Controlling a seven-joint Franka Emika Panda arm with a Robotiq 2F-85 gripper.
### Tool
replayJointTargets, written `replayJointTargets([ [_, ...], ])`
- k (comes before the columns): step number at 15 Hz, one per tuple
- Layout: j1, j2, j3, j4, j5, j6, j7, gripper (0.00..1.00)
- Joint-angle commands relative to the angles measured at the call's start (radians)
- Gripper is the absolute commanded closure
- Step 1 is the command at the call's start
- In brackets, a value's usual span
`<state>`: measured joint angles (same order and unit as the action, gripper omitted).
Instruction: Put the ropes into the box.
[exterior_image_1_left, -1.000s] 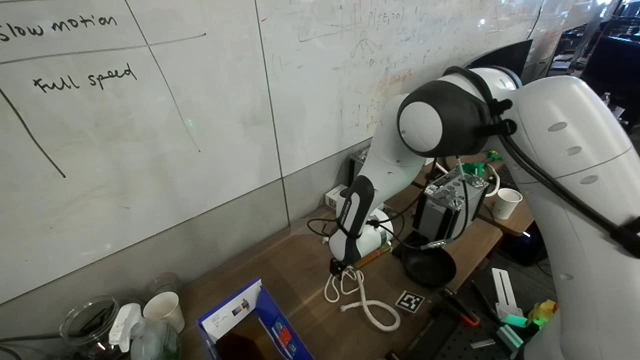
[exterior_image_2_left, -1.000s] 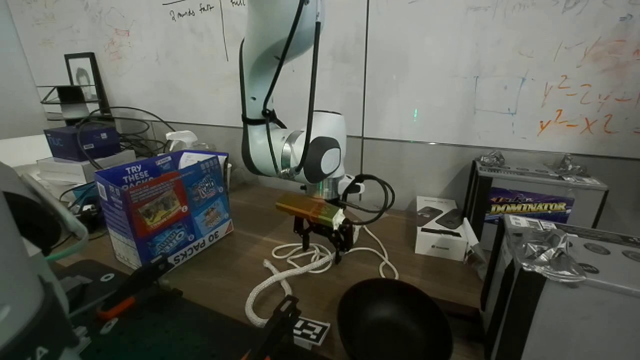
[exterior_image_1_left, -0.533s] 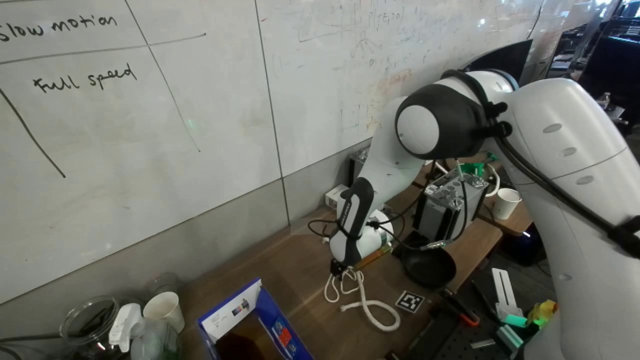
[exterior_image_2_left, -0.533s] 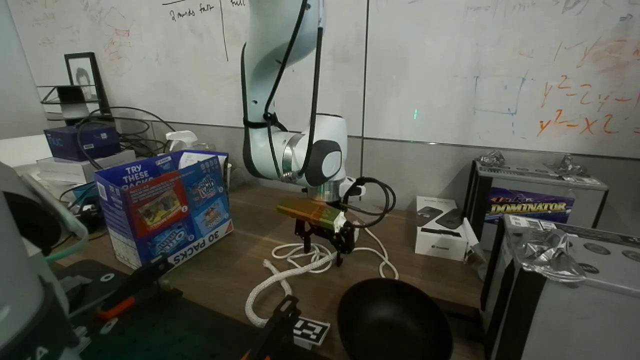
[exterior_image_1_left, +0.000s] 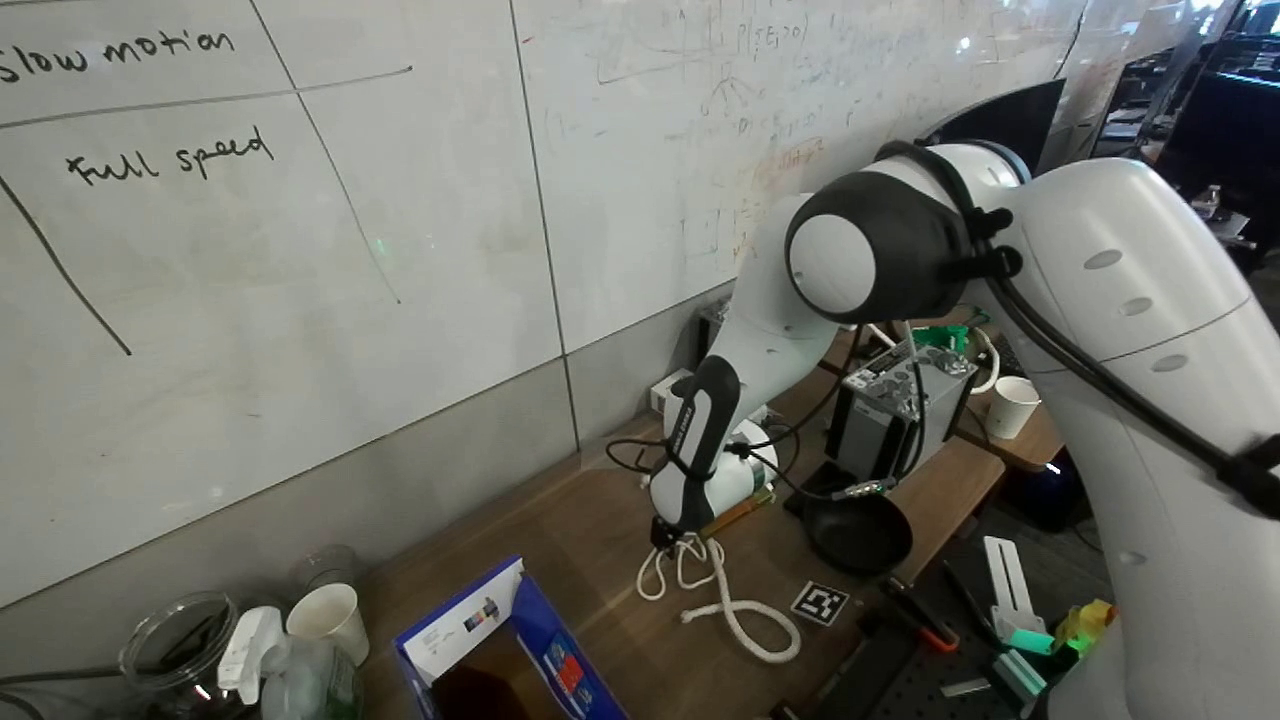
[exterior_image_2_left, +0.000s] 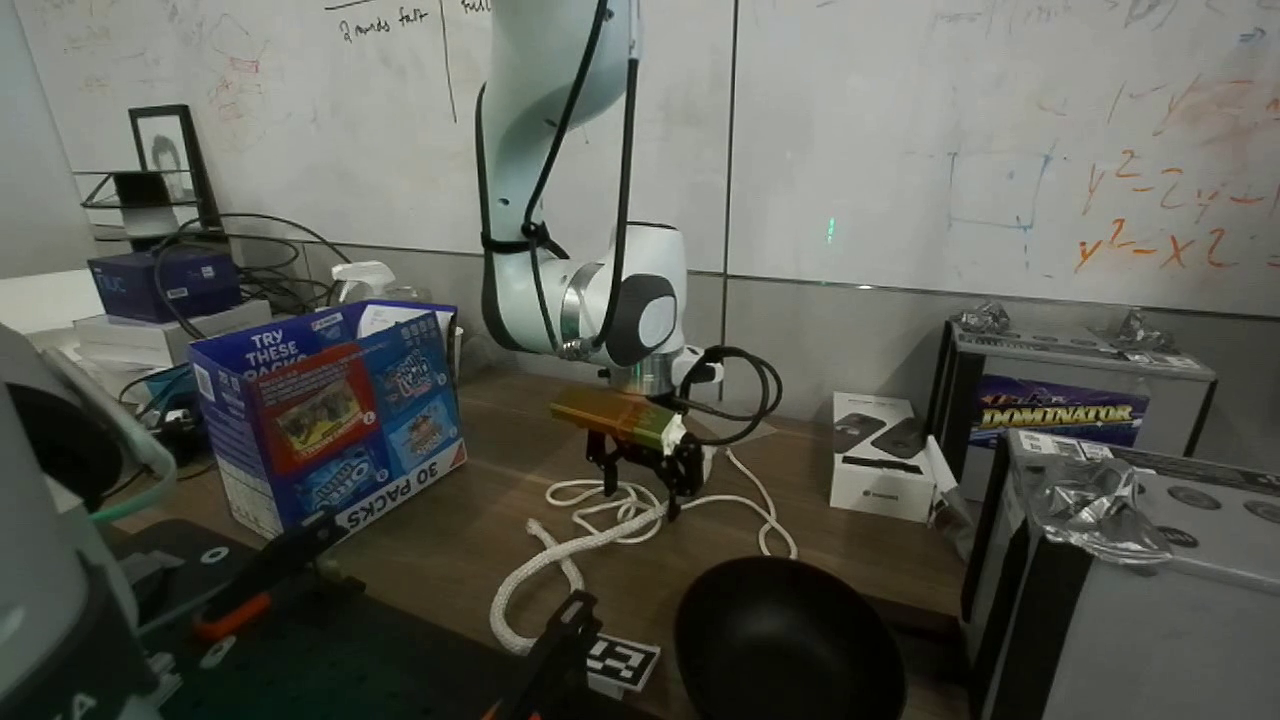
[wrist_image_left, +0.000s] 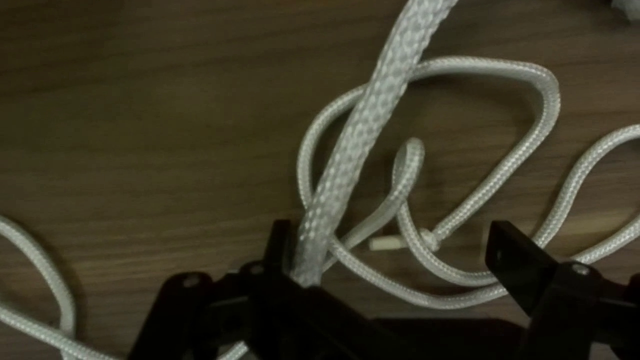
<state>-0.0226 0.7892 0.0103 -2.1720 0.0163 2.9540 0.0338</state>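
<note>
White ropes lie in loose loops on the wooden table; a thick one (wrist_image_left: 362, 135) and a thinner one (wrist_image_left: 478, 197) show in the wrist view. The thick rope also shows in both exterior views (exterior_image_1_left: 735, 625) (exterior_image_2_left: 500, 600). My gripper (wrist_image_left: 392, 245) is open just above the ropes. The thick rope runs beside the inner face of its left finger in the wrist view, and thin loops cross between the fingers. The gripper (exterior_image_2_left: 642, 490) points down in an exterior view. The blue box (exterior_image_1_left: 575, 660) stands open-topped apart from it and also shows upright (exterior_image_2_left: 330, 420).
A black round bowl (exterior_image_2_left: 790, 640) stands near the ropes, with a printed marker tag (exterior_image_2_left: 622, 660) beside it. Grey-white devices (exterior_image_2_left: 1120, 600) and a white box (exterior_image_2_left: 880, 480) stand along one side. A paper cup (exterior_image_1_left: 330, 620) and a spray bottle (exterior_image_1_left: 305, 680) stand by the blue box.
Over the last half second my gripper has moved slightly left and up in an exterior view. The rope loops at the fingers have shifted slightly too. The fingers look open throughout.
</note>
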Motion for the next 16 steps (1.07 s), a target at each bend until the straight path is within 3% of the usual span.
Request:
replayJointTargets([
  [1, 0.025, 0.019, -0.024, 0.023, 0.005, 0.015, 0.016, 0.0],
  [16, 0.047, 0.034, -0.055, 0.032, 0.001, 0.014, 0.023, 0.0],
])
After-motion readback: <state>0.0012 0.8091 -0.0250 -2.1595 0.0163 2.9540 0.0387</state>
